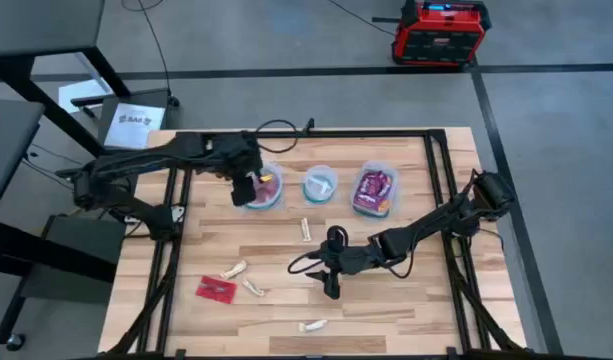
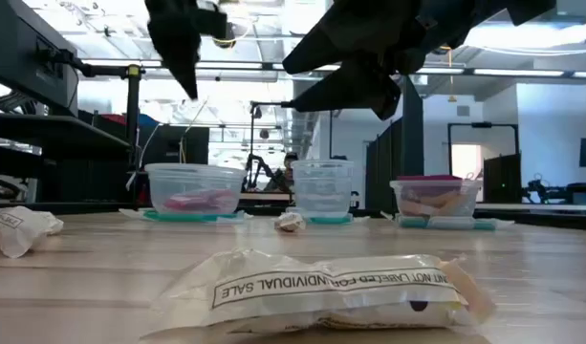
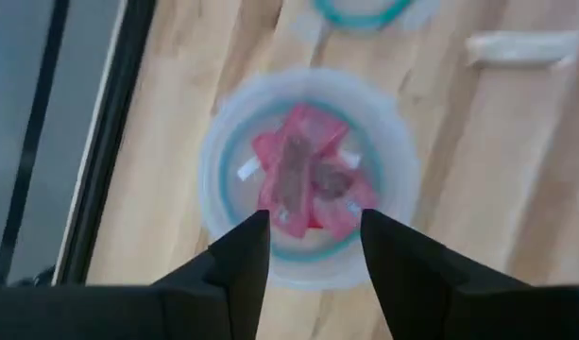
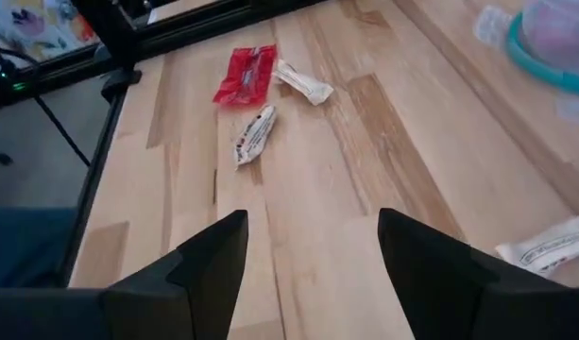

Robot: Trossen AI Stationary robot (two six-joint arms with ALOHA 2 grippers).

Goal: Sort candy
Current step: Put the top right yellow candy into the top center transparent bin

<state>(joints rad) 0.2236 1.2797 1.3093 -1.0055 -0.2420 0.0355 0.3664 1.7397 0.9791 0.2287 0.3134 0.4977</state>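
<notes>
While surface (image 1: pixel 406 300) carries three tubs along far side, left hand (image 1: pixel 250 187), fingers apart, empty, hovers over left tub (image 1: pixel 266 192) holding red packets (image 3: pixel 308 175). Right hand (image 1: pixel 331 283), fingers apart, empty, mid-surface. Loose: red packet (image 1: pixel 216 289), white sticks (image 1: pixel 234 269) near left.

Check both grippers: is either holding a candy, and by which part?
Nothing is held. The left gripper is open above the round container of red candy; the right gripper is open over bare table.

3 clear blue-rimmed containers (image 1: pixel 319 185) line the far side of the wooden table (image 1: pixel 406 300). Beyond it, a red and black box (image 1: pixel 438 32), possibly a power unit, sits on the floor.
</notes>
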